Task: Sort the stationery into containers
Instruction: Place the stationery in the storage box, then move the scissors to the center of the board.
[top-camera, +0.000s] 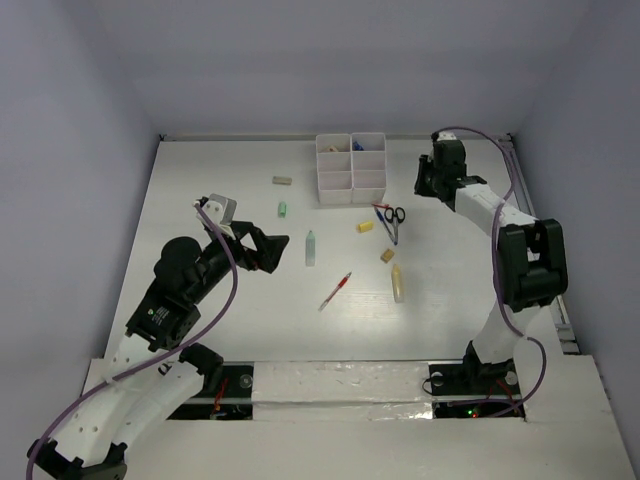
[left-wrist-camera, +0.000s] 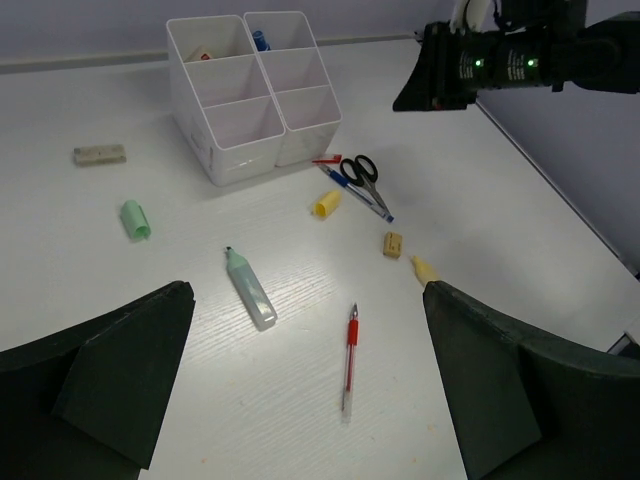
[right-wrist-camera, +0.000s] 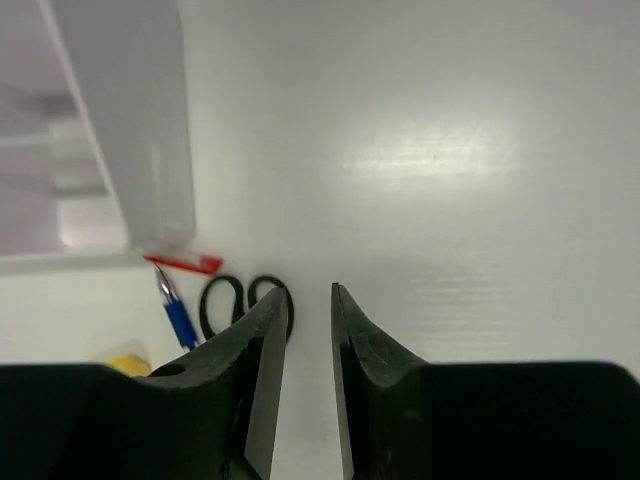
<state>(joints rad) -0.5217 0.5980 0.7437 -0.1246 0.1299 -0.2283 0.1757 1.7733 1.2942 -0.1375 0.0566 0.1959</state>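
The white six-compartment containers tray (top-camera: 350, 166) (left-wrist-camera: 250, 100) stands at the back centre; a beige piece (left-wrist-camera: 205, 55) and a blue one (left-wrist-camera: 260, 40) lie in its far cells. Loose stationery lies in front: red pen (top-camera: 336, 291) (left-wrist-camera: 351, 358), pale-green marker (top-camera: 310, 247) (left-wrist-camera: 250, 288), black scissors (top-camera: 397, 215) (right-wrist-camera: 245, 300), blue pen (top-camera: 385, 224) (right-wrist-camera: 178, 315), yellow tube (top-camera: 365, 226), cream marker (top-camera: 397, 283), beige eraser (top-camera: 387, 255). My left gripper (top-camera: 272, 250) (left-wrist-camera: 308, 295) hovers wide open left of the marker and pen. My right gripper (top-camera: 424, 182) (right-wrist-camera: 309, 290) sits right of the tray, jaws narrowly parted, nothing between them.
A beige eraser (top-camera: 282, 181) (left-wrist-camera: 100, 154) and a small green cap (top-camera: 283, 209) (left-wrist-camera: 135, 219) lie left of the tray. A red strip (right-wrist-camera: 185, 262) rests at the tray's corner by the blue pen. Walls enclose the table on three sides.
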